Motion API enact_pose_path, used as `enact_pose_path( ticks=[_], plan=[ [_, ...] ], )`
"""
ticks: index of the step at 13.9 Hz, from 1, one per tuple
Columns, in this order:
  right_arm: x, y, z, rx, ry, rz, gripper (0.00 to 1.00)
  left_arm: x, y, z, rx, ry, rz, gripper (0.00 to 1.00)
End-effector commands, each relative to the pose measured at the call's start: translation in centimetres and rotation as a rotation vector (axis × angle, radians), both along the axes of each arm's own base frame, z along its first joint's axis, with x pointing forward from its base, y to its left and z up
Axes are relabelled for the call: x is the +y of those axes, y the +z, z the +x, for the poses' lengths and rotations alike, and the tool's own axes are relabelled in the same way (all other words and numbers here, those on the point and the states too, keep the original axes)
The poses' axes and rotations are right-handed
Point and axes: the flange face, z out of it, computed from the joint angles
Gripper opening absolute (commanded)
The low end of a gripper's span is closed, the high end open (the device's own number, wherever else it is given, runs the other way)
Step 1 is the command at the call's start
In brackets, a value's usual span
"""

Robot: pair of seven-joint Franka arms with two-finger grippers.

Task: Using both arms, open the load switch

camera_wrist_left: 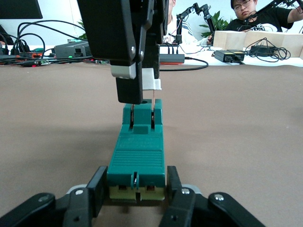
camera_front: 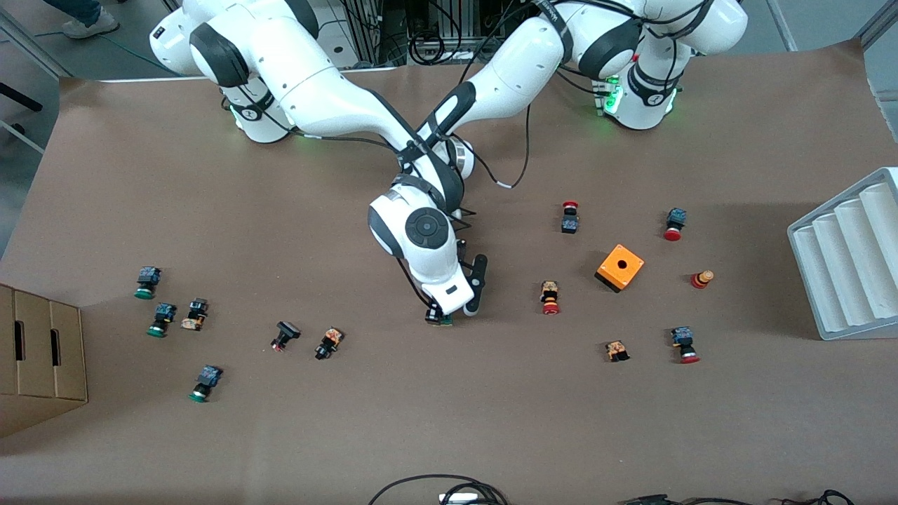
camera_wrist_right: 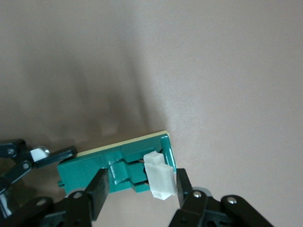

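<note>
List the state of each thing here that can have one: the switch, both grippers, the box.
load switch: held by the left gripper, white sliding piece sticking out at one end.
left gripper: shut on the load switch's end.
right gripper: fingers either side of the white sliding piece.
orange box: resting on the table, untouched.

Robotics lab, paper-covered table [camera_front: 210,435], cabling [camera_wrist_left: 28,33], electronics bench, seated researcher [camera_wrist_left: 253,14]

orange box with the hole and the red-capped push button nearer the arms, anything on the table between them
Nothing: the front view shows only bare brown table between the square orange box and the red-capped push button with a black body.
</note>
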Motion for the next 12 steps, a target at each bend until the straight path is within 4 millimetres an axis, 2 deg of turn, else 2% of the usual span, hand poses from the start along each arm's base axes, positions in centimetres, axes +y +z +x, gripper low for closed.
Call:
enact_pose_path(
  ticks=[1, 12],
  plan=[
    [0.03, 0.28, -1.85, 0.031, 0.016, -0.015, 0.65, -0.17, -1.31, -0.06, 0.021, -0.010, -0.014, 0.58],
    [-0.10, 0.58, -2.43, 0.039, 0.017, -0.017, 0.64, -0.12, -1.37, -0.10, 0.022, -0.010, -0.013, 0.58]
  ],
)
